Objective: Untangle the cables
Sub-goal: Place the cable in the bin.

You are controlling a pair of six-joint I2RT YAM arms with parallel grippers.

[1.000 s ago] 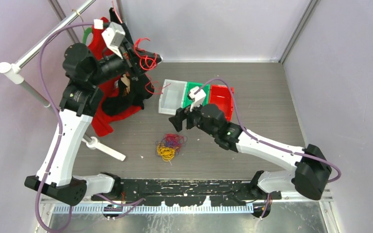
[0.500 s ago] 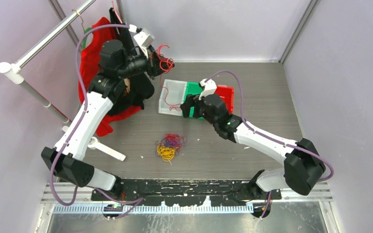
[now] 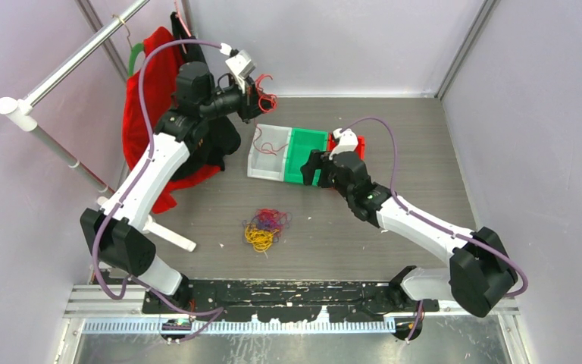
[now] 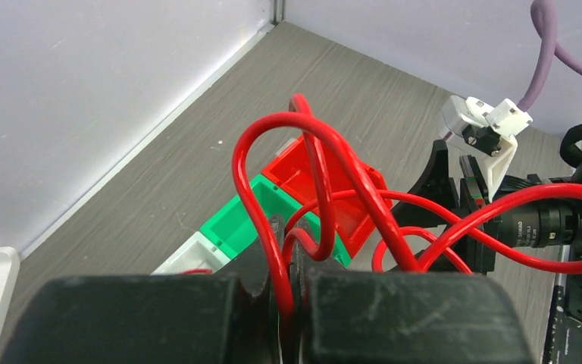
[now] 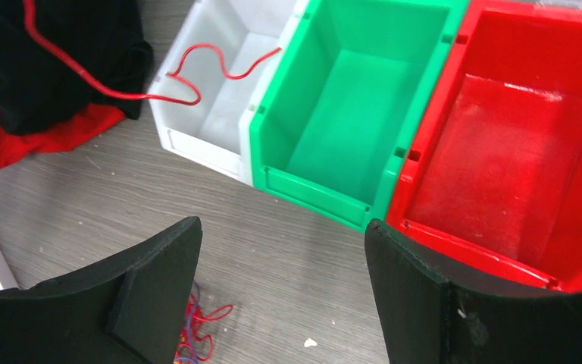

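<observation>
A tangle of red, yellow and purple cables [image 3: 264,227] lies on the table's middle; its edge shows in the right wrist view as the cable pile [image 5: 197,334]. My left gripper [image 3: 253,92] is raised near the back wall, shut on a looped red cable [image 3: 266,97]. In the left wrist view that red cable [image 4: 314,174] is pinched between the jaws of the left gripper [image 4: 289,227]. Its loose end [image 5: 197,57] trails down into the white bin [image 5: 197,144]. My right gripper [image 3: 317,168] hovers at the bins' front; the right gripper [image 5: 282,227] is open and holds nothing.
Three bins stand in a row: white bin [image 3: 267,168], green bin [image 3: 303,155], red bin [image 3: 351,145]. In the right wrist view the green bin [image 5: 311,193] and the red bin [image 5: 500,152] look bare inside. A rack rail [image 3: 76,61] with red and black garments [image 3: 148,91] stands back left.
My left arm has swung right from the rack toward the bins, carrying the red cable, whose end now hangs in the white bin. My right gripper has moved right and back, still open.
</observation>
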